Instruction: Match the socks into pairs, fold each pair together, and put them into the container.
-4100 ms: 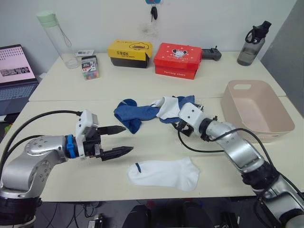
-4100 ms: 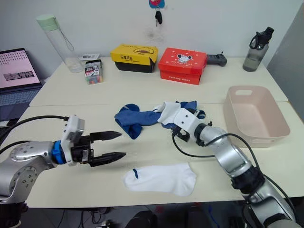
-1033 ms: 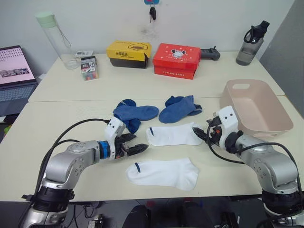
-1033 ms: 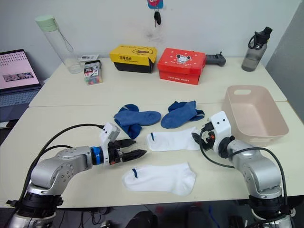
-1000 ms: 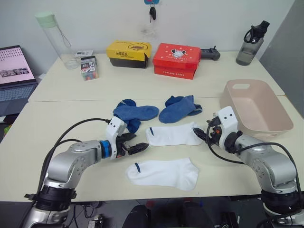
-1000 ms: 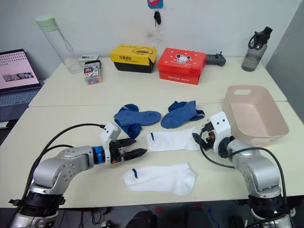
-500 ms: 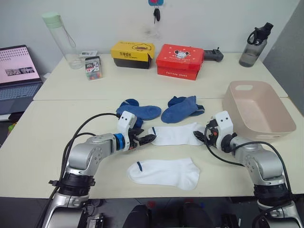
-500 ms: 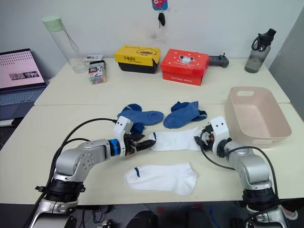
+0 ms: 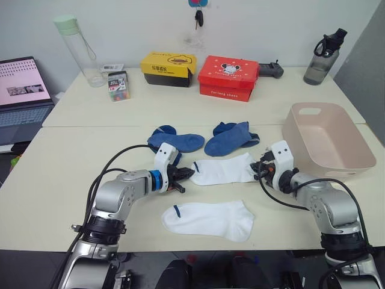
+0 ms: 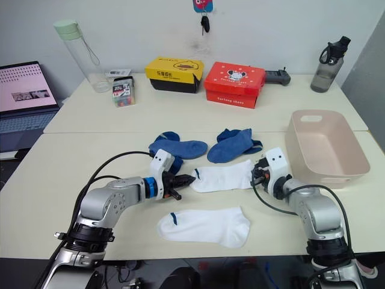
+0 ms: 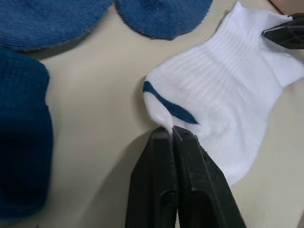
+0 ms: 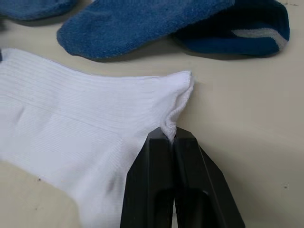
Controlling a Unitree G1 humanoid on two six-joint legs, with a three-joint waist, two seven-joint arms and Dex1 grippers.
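Left wrist view shows me my left gripper and right gripper each pinching the same white sock

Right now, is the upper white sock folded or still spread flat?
Spread flat. The upper white sock lies stretched in one layer on the table, with the left hand and right hand each pinching one end.

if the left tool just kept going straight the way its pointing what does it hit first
The white sock it is already shut on at the toe end. The left tool points along that sock toward the right tool, shut on the opposite end, but it also tilts down, so past the fabric it would meet the table top first.
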